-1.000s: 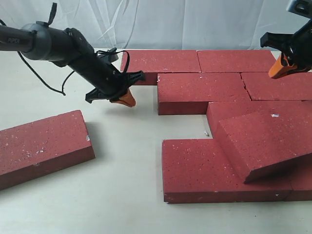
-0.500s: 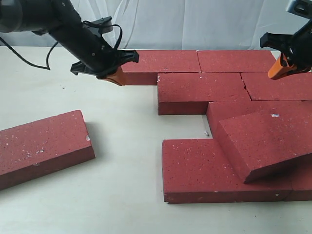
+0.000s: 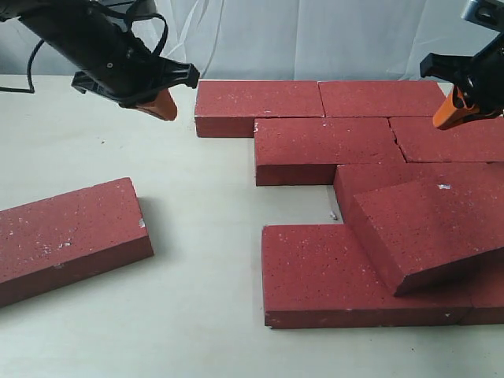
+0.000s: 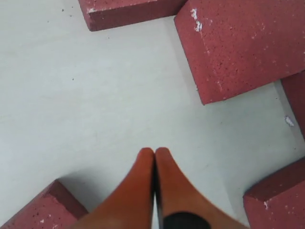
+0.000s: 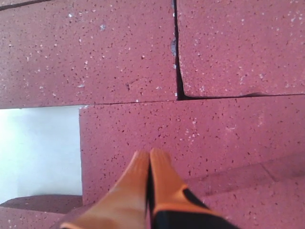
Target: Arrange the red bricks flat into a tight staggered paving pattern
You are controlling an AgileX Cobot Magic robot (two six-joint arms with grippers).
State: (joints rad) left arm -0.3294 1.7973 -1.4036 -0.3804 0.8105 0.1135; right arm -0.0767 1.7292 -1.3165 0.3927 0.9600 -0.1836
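Note:
Several red bricks (image 3: 327,148) lie flat in staggered rows at the right. One brick (image 3: 429,228) rests tilted on top of the front rows. A loose brick (image 3: 67,236) lies alone at the front left. My left gripper (image 3: 161,104) hangs shut and empty above the bare table, just left of the back row's end brick (image 3: 258,104). In the left wrist view the left gripper (image 4: 154,151) sits over bare table between brick corners (image 4: 238,43). My right gripper (image 3: 446,116) is shut and empty, hovering over the right-hand bricks (image 5: 228,129), and the right gripper (image 5: 149,153) holds nothing.
The pale table (image 3: 197,236) shows a wide gap between the loose brick and the laid rows. A small white chip (image 3: 332,214) lies in the notch beside the front brick (image 3: 323,283). A white curtain (image 3: 315,39) hangs behind the table.
My left gripper has lifted and moved back and to the left, away from the step in the laid rows. The right gripper and all bricks have stayed put.

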